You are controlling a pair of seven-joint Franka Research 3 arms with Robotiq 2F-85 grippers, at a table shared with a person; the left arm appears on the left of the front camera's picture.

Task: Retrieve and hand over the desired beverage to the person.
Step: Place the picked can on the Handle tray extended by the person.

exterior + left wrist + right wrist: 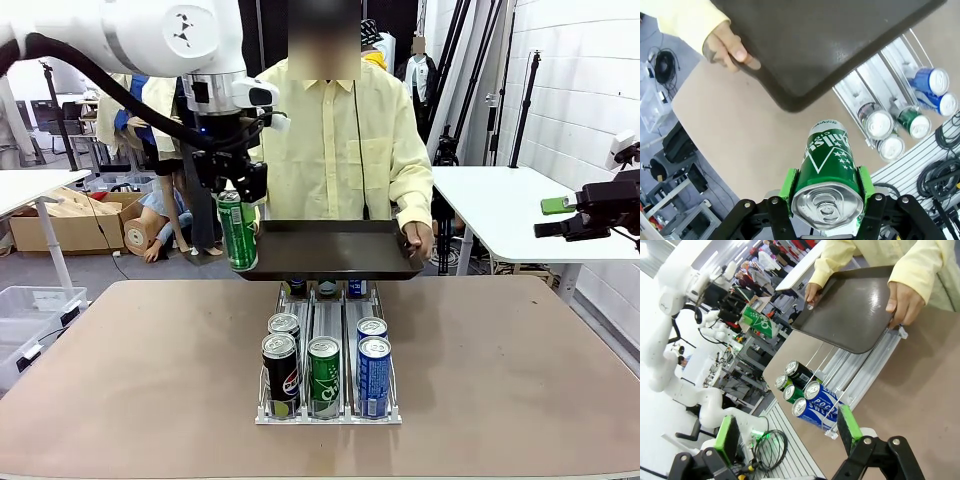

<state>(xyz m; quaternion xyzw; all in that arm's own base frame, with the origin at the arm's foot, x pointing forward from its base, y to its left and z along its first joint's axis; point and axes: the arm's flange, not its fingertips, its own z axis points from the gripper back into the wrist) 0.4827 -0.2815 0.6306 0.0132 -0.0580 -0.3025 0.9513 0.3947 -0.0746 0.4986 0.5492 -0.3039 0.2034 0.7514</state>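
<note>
Big tan surface (500,380), with the person (340,140) at the far side holding a dark tray (330,250) level over the can rack's (328,400) far end, presumably as a landing spot. The green can (238,235) hangs just beside the tray's left edge, clamped in the left gripper (238,200). The right gripper (787,432) waits far right, jaws spread, idle.

Looks like a robotics lab: white worktables (500,215), cardboard boxes (60,225), a clear plastic bin (25,305), loose cables (660,65) on the floor.
</note>
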